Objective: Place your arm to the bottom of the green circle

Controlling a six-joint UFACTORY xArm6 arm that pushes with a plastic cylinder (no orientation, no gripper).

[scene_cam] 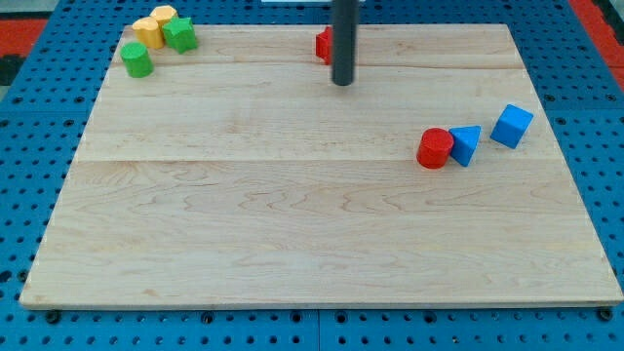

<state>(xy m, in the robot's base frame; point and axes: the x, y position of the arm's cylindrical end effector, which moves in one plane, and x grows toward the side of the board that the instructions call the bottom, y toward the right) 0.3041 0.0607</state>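
The wooden board (292, 214) fills most of the view, a pale plank top lying on a blue pegboard surface (29, 195) that shows around its edges.

The dark rod comes down from the view's top edge, near the middle, standing upright with no visible tilt. My tip (342, 84) rests on the board near its top edge. There are no fingers to open or close here; the rod is bare and holds nothing. Just to the view's left of the rod, partly hidden behind it, sits a red block (323, 45) whose shape cannot be made out.

At the view's right, three blocks lie in a loose row: a blue cube (512, 126), a blue triangular block (466, 144) touching or nearly touching a red cylinder (435, 148).

The green circle (136, 60) stands at the board's top left corner, well apart from my tip, which lies far to its right. Just up and right of it cluster a green star-like block (179, 35) and two yellow blocks (152, 28), close together.
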